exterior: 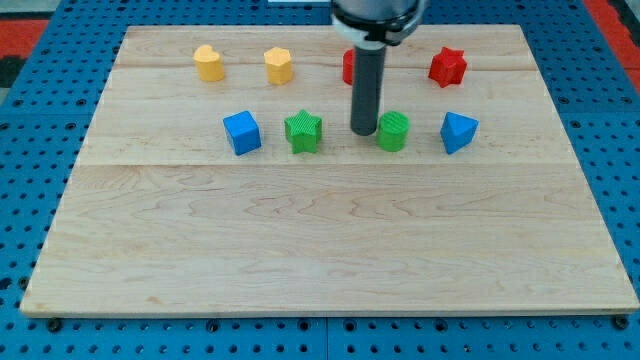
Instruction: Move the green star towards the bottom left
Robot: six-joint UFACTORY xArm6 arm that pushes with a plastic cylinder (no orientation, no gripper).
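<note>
The green star [303, 131] sits on the wooden board [320, 250] in the middle row, just right of the blue cube [242, 132]. My tip [363, 132] rests on the board between the green star and the green cylinder [393, 131], close against the cylinder's left side and about a block's width right of the star. The rod rises toward the view's top and hides part of the red cylinder [348, 67].
A yellow heart-like block [208, 62] and a yellow hexagonal block [279, 65] stand at the top left. A red star [447, 66] is at the top right. A blue pyramid-like block [458, 131] ends the middle row on the right.
</note>
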